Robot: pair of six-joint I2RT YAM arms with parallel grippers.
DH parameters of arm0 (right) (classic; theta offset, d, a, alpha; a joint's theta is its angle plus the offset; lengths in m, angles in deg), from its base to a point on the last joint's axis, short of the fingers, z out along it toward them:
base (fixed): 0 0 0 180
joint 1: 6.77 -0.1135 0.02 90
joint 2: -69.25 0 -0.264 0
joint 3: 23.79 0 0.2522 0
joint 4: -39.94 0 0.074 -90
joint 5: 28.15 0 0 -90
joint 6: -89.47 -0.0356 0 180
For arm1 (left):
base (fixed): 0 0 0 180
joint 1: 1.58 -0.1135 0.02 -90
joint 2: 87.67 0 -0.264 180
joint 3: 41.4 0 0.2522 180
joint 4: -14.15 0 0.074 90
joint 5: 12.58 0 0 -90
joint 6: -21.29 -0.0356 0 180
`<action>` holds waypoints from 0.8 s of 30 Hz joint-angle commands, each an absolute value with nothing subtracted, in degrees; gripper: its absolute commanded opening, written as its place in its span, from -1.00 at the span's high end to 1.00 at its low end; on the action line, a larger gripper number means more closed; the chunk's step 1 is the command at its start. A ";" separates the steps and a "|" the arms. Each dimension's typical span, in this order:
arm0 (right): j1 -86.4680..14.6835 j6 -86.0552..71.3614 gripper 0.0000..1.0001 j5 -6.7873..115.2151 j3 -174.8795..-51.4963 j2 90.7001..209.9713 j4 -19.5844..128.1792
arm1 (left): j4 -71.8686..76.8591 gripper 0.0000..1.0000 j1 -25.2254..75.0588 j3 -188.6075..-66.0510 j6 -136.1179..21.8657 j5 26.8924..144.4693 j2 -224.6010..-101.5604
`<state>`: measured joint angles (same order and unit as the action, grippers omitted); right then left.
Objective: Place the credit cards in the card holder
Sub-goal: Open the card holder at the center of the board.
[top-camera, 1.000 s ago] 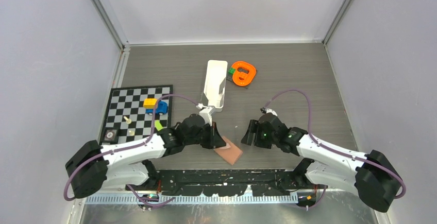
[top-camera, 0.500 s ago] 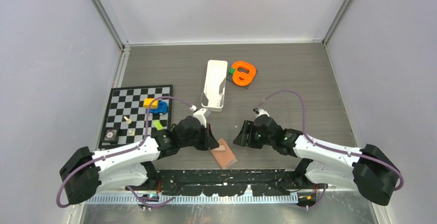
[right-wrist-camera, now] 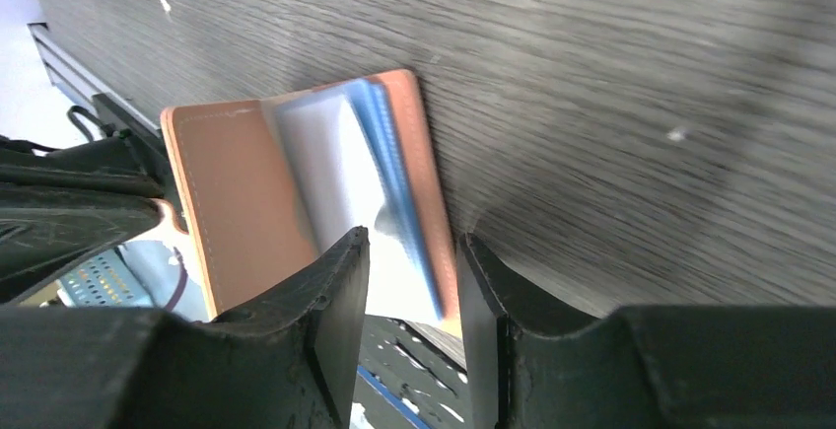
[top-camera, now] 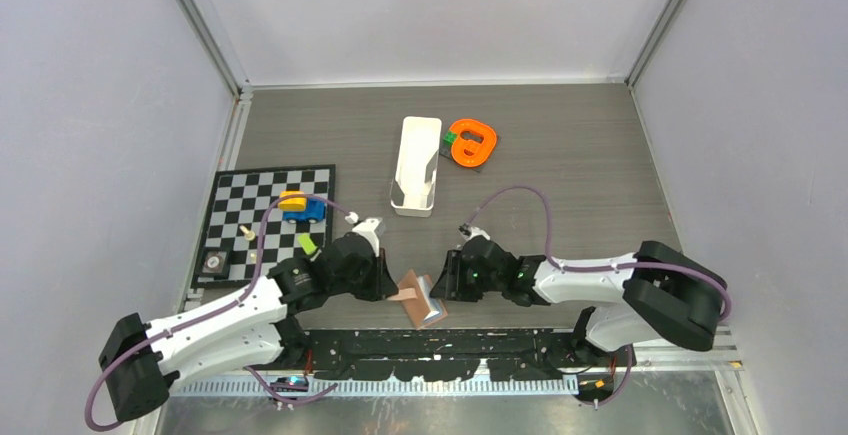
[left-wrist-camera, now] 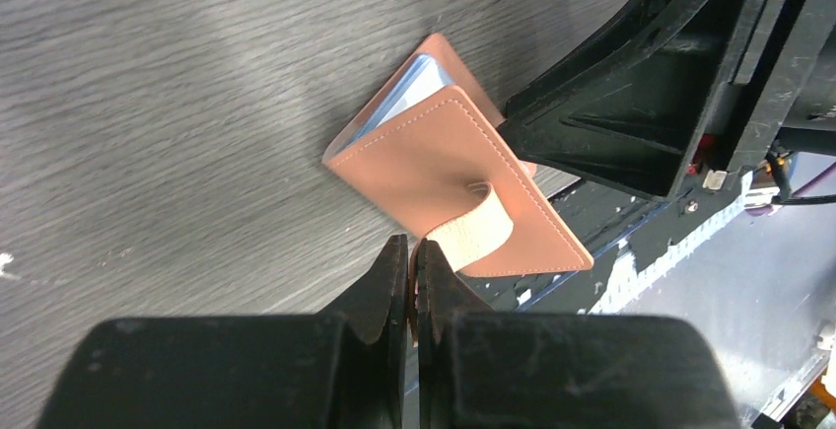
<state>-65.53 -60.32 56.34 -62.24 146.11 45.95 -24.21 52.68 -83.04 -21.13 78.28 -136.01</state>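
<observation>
Left gripper is pinched tight on the pale strap of the card holder. Right gripper has its jaws abt half apart, straddling the holder's open edge; can't tell if the pads actually press on anything.

Biggest first: table, dark wood-grain. Chessboard lies along the left edge, not my concern. White tray sits mid-table toward the far edge, w/ an orange ring piece just beside it on the right.

The card holder is at the near edge, approx centre, btwn my two grippers, tipped up and fanned open. The strap loops off its tan cover into my left jaws.

Smallest: pale blue-white leaves btwn the tan covers, w/ my right fingers either side of their lower edge. Credit cards or just lining, can't tell.

Progress, my read: no loose cards show anywhere on the table, so they're either already inside or out of sight. Holder isn't folded and the snap isn't fastened. Prob left to do: seat whatever sits btwn the covers, then close it.
</observation>
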 commanded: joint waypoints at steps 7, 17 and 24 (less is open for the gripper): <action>-68.44 -61.53 0.19 57.65 -67.42 149.32 41.00 | -36.48 1.00 52.43 -84.51 -21.07 71.54 -136.48; -69.86 -60.57 0.23 59.81 -69.16 146.32 45.46 | -35.69 1.00 52.45 -84.64 -21.33 72.21 -140.76; -71.91 -58.34 0.12 66.51 -72.49 142.64 55.26 | -34.44 1.00 52.46 -84.39 -21.24 72.32 -139.84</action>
<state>-70.97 -60.04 60.49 -69.30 145.83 50.02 -36.12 52.66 -83.10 -21.11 72.91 -140.80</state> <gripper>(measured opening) 0.410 0.027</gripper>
